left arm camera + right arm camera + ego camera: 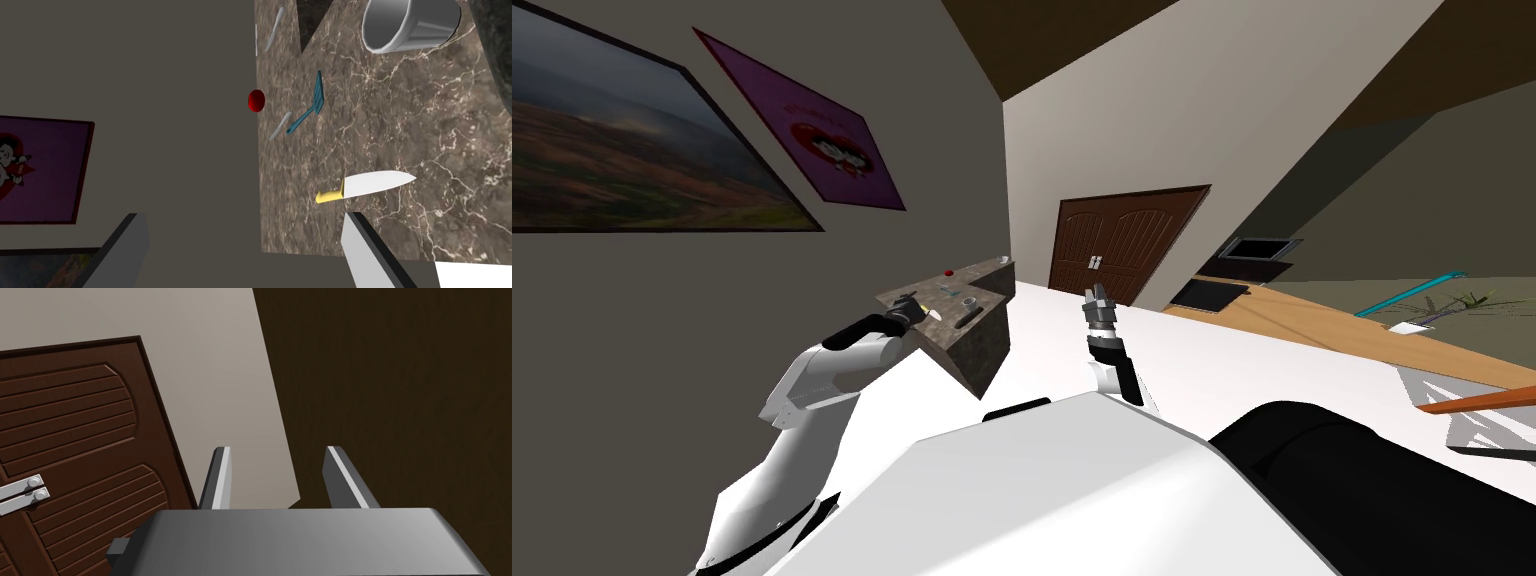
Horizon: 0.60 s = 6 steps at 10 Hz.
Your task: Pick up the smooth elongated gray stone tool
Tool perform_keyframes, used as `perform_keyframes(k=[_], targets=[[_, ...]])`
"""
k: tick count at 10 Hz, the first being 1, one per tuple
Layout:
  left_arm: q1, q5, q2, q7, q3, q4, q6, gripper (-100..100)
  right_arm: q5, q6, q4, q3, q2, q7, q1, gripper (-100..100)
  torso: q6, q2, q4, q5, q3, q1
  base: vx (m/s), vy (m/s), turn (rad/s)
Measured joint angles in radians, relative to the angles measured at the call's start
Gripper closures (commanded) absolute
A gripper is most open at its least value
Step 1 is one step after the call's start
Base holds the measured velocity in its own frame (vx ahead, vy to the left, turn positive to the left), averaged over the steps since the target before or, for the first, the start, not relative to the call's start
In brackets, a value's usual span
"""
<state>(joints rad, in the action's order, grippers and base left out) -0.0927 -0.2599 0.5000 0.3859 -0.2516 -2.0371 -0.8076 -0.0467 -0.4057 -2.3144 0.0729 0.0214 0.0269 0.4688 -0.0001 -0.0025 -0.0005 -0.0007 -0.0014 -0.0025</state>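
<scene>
**A:** Reaching out over the near corner of the bench, the left arm is bent at the elbow, with the forearm stretched level towards the marbled top. How is the left claw standing?

**B:** Wide apart, with nothing between the blades. One finger hangs just short of the yellow handle of the knife. The other finger sits out in front of the wall that the bench stands against.

**A:** And the stone tool?

**B:** It's lying flat on the bench near the outer edge, a dark grey elongated shape just beside the pale cup. That puts it off to the claw's right, with the knife nearer the fingers than the tool is. From the wrist it shows as a dark curve at the picture's rim, so I can't tell whether it touches the cup.

**A:** What else is on top?

**B:** A teal spatula lies further along, with a small red ball at the wall edge. Two slim pale pieces are there as well, too small to name.

**A:** And the right arm?

**B:** It's held upright ahead of the chest, with the right claw pointing towards the brown double door. Its blades are parted and empty.
</scene>
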Motion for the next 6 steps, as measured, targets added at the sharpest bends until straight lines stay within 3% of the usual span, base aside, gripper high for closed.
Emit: perform_keyframes(k=[6], targets=[[-0.038, -0.008, 0.003, 0.054, -0.021, 0.037, -0.156, -100, 0.0, 0.0, 0.0, 0.0, 0.0, 0.0, 0.0, 0, 0.0, 0.0, 0.0, 0.0, 0.0, 0.001, 0.031, -0.035, -0.008]])
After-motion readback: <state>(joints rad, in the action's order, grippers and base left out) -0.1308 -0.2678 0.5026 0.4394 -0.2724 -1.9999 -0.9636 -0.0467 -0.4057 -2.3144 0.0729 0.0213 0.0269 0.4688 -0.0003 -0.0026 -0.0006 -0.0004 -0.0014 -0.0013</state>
